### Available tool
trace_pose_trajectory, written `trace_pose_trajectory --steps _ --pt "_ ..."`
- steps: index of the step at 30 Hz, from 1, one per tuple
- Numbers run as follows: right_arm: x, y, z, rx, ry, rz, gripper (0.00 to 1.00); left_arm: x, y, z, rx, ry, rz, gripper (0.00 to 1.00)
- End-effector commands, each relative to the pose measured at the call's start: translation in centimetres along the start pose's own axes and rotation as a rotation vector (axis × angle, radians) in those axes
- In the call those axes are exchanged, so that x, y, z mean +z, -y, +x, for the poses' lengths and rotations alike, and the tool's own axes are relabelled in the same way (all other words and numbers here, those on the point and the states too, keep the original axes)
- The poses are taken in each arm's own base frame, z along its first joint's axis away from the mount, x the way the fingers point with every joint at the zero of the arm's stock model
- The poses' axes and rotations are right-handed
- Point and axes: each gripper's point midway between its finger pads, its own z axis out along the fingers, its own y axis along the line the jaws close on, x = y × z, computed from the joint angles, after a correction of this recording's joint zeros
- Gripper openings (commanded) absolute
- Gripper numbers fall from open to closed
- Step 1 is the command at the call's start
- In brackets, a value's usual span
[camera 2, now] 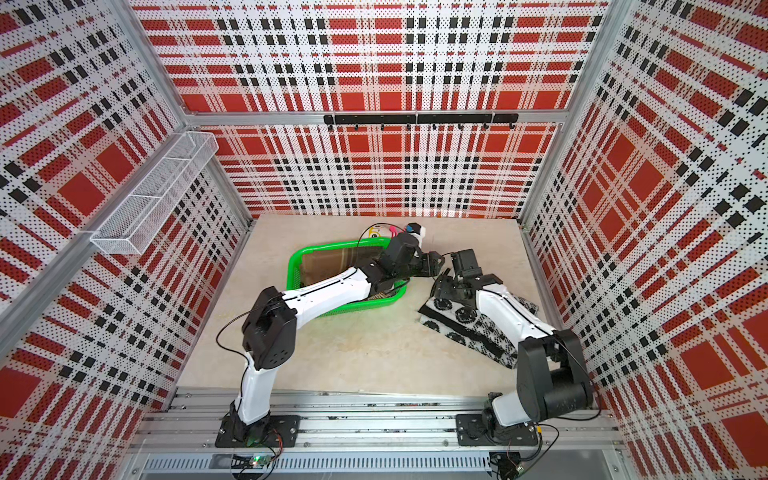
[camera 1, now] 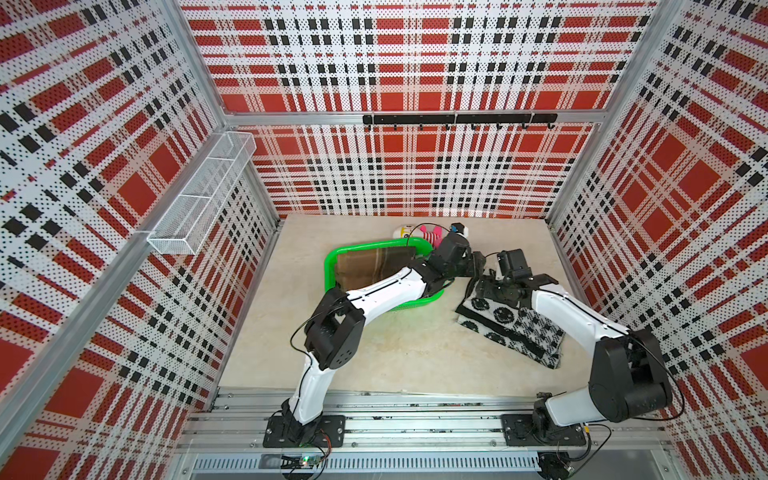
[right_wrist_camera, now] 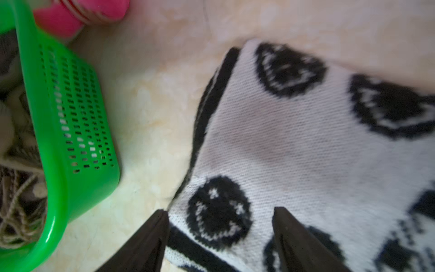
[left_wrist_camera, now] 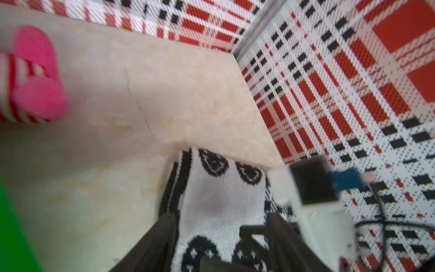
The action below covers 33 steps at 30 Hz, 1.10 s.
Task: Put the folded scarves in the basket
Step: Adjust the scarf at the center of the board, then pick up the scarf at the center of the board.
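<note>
Black-and-white knitted scarf with smiley-face roundels [camera 1: 515,328], folded into a thick oblong: flat on the pale marbled bench [camera 1: 395,357], right of centre in both top views, just beside the bright green perforated plastic basket [camera 1: 332,266] but not in it.

Judged to be the grasp step, with both sets of jaws still moving above the scarf. Left gripper [left_wrist_camera: 221,216], low centre of its wrist view: jaws apart, white knit beyond them, nothing pinched. Right gripper [right_wrist_camera: 221,210] likewise spread, one tip over the black-edged corner, the other over the weave, no clamp visible.

Next, probably: closing on the full stack of layers, lifting together to keep the fold, then carrying leftward over the shallow rim.

Soft ribbed knit, limp, apt to sag or unfold under a top-layer-only pinch. Rigid glossy basket, slotted walls, rounded corners, already holding brown folded fabric [camera 1: 374,266] and tangled yarn fringe [right_wrist_camera: 16,207]; little spare room, by the look of it. Fuzzy pink striped plush [right_wrist_camera: 94,11] beyond the basket, upper left of the right wrist view.
</note>
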Motion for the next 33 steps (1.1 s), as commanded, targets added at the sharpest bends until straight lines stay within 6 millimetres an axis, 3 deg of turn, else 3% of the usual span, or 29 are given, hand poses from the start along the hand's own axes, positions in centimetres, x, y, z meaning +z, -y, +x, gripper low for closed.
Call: trace_pose_trajectory --steps 1,6,11,16,29,33 --pt "-2.1 5.6 -0.8 0.2 0.074 0.113 0.79 2.4 -0.5 2.7 0.038 -0.095 -0.018 0.69" --pt "-4.9 11.4 -0.3 0.383 0.165 0.202 0.81 5.8 -2.2 4.4 0.067 -0.183 -0.048 0.81" --pt "-6.7 13.6 0.2 0.444 0.211 0.252 0.84 7.8 -5.1 5.7 0.098 -0.272 -0.081 0.85" --pt "-8.0 14.3 0.1 0.453 0.245 0.279 0.85 8.4 -6.9 6.9 0.094 -0.349 -0.058 0.87" --pt "-8.5 14.5 0.0 0.455 0.267 0.288 0.85 9.6 -5.9 13.4 0.137 -0.5 -0.011 0.85" --pt "-8.4 14.5 0.3 0.458 0.266 0.285 0.85 9.8 -5.8 14.8 0.132 -0.523 -0.012 0.76"
